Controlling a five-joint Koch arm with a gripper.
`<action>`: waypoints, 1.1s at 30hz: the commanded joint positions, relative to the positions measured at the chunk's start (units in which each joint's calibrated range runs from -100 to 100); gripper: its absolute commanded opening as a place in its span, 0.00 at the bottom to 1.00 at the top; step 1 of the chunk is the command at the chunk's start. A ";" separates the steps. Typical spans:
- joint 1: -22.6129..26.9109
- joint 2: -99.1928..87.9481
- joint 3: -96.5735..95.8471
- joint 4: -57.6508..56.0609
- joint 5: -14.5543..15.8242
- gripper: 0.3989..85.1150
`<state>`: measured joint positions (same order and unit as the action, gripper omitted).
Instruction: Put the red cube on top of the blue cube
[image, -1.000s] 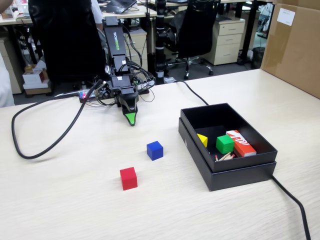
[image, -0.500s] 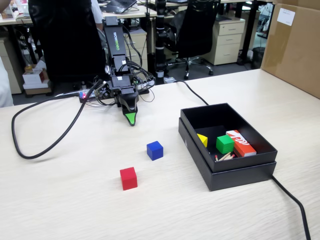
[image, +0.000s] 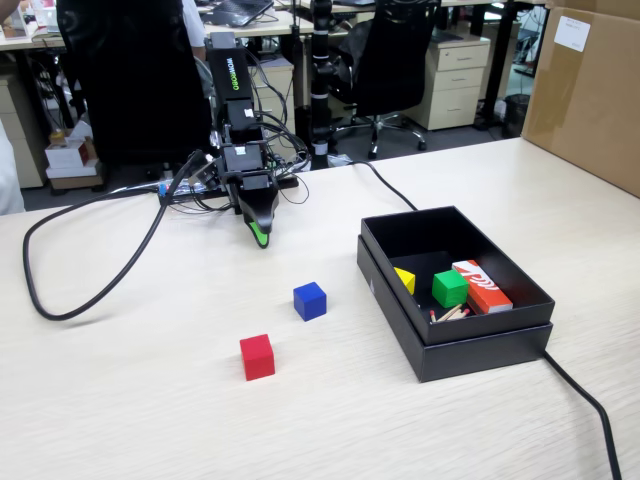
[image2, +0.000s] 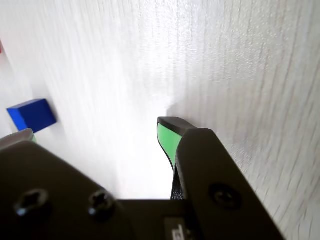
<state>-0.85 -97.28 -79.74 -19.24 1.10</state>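
Jaws empty and parted w/ a wide gap in the wrist view, tips low over bare table (image: 150, 400), well back from both cubes. Red cube (image: 257, 357) sits on the table nearest the camera in the fixed view, blue cube (image: 309, 300) just beyond it, apart, between it & the arm. Risk as I judge it: reaching for red means passing over blue, so a low approach could knock blue off its spot; an off-centre grip could tip red.

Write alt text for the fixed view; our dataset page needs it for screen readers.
A small robot arm's gripper points down at a pale wooden table, empty. A blue cube and red cube sit apart before it, beside an open black box.
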 joint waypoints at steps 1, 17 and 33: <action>0.00 3.02 11.01 -8.62 0.73 0.55; -1.81 51.44 72.94 -30.91 -1.03 0.55; -4.54 83.68 96.15 -30.91 -5.23 0.55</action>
<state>-5.15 -14.43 10.73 -49.98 -3.49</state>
